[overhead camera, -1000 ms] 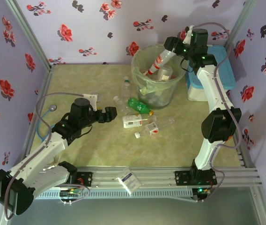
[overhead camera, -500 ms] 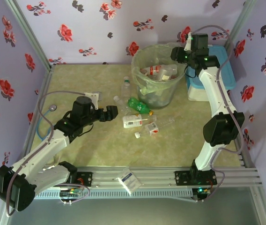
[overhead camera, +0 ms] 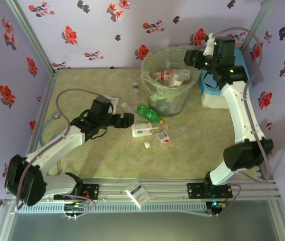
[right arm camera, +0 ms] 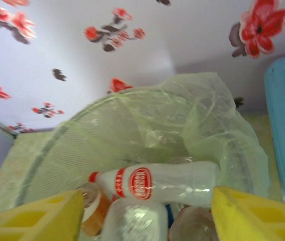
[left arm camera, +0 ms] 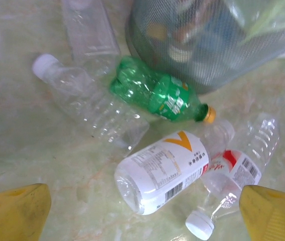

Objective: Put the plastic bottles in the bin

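From above, the bin (overhead camera: 150, 83), a round grey-green bucket lined with a pale green bag (overhead camera: 155, 93), stands at the back of the bench (overhead camera: 82, 85). A blue-lidded cooler box (overhead camera: 210, 98) stands just beside it on the right. The bottles inside the bin are a jumble behind its cloudy wall, too tangled to count. Five bottles lie on the bench in front of it. The right hand (overhead camera: 189, 56) hangs over the bin's right rim, and the left hand (overhead camera: 128, 119) sits low, just left of the loose bottles. The jaw gaps are too small to read here.

The left wrist camera shows the same five:
- a green bottle (left arm camera: 152, 95) with a yellow cap, against the foot of the bin
- a white-labelled bottle (left arm camera: 160, 170)
- a red-labelled clear bottle (left arm camera: 235, 170) with a white cap
- a crumpled clear bottle (left arm camera: 90, 103) with a white cap
- a square clear bottle (left arm camera: 90, 30), cut off at the top edge

Something clear between the white-labelled and red-labelled bottles may be a sixth; I cannot tell. The left hand (left arm camera: 142, 218) is spread wide and empty, with yellow fingertips (left arm camera: 17, 213) at both lower corners.

The right wrist camera looks down into the bin. A red-labelled bottle (right arm camera: 152, 183) lies across the top, with at least three more partly hidden beneath it. The right hand (right arm camera: 147, 218) gapes wide and holds nothing.
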